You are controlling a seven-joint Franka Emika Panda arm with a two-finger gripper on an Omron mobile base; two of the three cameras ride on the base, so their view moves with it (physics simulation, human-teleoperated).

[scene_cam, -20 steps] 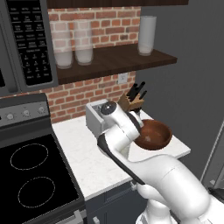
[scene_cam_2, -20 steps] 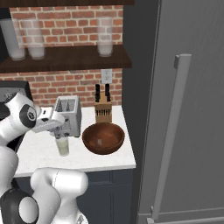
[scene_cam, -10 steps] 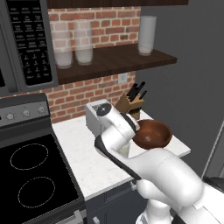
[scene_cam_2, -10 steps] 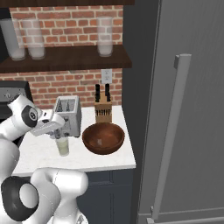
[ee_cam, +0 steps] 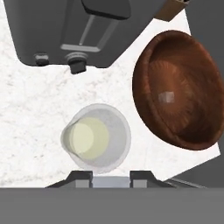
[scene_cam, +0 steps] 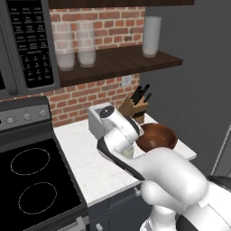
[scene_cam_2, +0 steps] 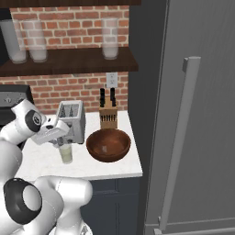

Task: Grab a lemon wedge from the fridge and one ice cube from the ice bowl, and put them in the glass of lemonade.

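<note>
The glass of lemonade [ee_cam: 97, 139] stands on the white counter just in front of the toaster, and shows again as a small tumbler [scene_cam_2: 66, 153]. My gripper [ee_cam: 111, 178] hangs straight above the tumbler's near rim, shut on a pale ice cube [ee_cam: 111, 181] held between the fingertips [ee_cam: 81, 177]. In the right base view, my gripper [scene_cam_2: 64, 142] points down over the glass. The ice bowl [ee_cam: 148, 87], reddish-brown, sits right of the glass with one ice cube [ee_cam: 166, 97] inside. The fridge [scene_cam_2: 202, 114] stands shut on the right. The lemon wedge is hidden.
A silver toaster [scene_cam_2: 72, 120] stands close behind the glass and a knife block [scene_cam_2: 108, 117] sits behind the bowl [scene_cam_2: 109, 157]. A black stove [scene_cam: 31, 180] lies left of the counter. A shelf with tall glasses [scene_cam: 85, 43] hangs overhead. The counter edge [ee_cam: 192, 168] runs near the bowl.
The hand has sunk slightly toward the glass and the elbow has shifted a little. The jaws keep the same grip.
</note>
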